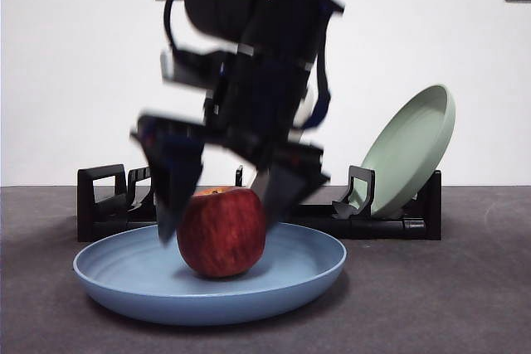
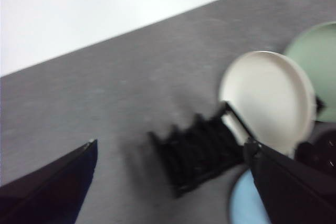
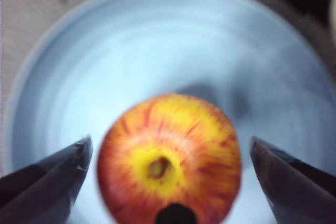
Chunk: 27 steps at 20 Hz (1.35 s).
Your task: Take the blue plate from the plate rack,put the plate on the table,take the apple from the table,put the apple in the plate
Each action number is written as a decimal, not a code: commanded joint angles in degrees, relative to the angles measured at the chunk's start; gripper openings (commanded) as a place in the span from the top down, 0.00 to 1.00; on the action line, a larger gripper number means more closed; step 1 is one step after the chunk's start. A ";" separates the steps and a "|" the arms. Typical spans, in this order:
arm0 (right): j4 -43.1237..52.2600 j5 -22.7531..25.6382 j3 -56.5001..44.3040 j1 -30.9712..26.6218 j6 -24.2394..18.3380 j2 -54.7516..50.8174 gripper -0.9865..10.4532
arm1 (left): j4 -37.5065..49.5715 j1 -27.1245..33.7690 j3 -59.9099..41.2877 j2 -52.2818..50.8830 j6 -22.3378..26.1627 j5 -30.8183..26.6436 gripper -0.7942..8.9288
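**Nearly done: apple sits in the plate, one clumsy exit could undo it**

Broadly, the table (image 1: 465,304) carries everything, and across its back runs the plate rack (image 1: 108,205), with a sage-green plate (image 1: 411,151) leaning in its far end; the left wrist view also shows a cream-white plate (image 2: 270,100) standing in it. In front of the rack, flat on the table, lies the blue plate (image 1: 124,279), and the apple (image 1: 222,231) rests upright near its middle, stem patch up.

The right gripper (image 1: 220,196) hangs over the apple, its jaws spread wide to either side of the fruit and, as far as the right wrist view shows, clear of the skin. The left gripper (image 2: 173,182) is held well above the table near the rack, its jaws also spread, with nothing between them.

The main risk, to my mind, is in the retreat: a jaw tip dragging sideways could clip the apple and roll it toward the rim, or catch the rim and shove the plate. A straight lift looks safest. The rack and its plates stand close behind, so a backward swing might knock them.
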 commanded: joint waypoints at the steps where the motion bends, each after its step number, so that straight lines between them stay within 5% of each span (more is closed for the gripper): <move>1: -0.11 0.24 1.14 0.00 0.79 -5.31 0.47 | 0.76 0.11 -0.17 1.27 0.42 5.35 0.44; 11: -7.58 5.01 1.14 -4.37 0.63 -30.01 0.51 | 0.70 -0.07 -0.24 5.75 0.42 24.04 0.44; 13: -10.54 5.01 1.14 -6.45 0.50 -34.88 0.64 | 0.72 -0.83 -0.24 5.86 0.42 24.41 0.57; 16: -14.32 5.03 1.14 -9.42 -1.75 -40.59 0.89 | 1.14 -2.19 -0.24 5.86 0.48 24.39 0.94; 23: -17.20 4.55 -0.28 -11.32 -3.39 -46.75 0.92 | 2.38 -6.69 -1.66 5.62 0.68 23.96 0.93; 27: -11.56 4.55 -12.07 -11.32 -2.71 -53.40 0.92 | 7.34 -9.42 -12.09 0.70 -0.13 17.25 0.93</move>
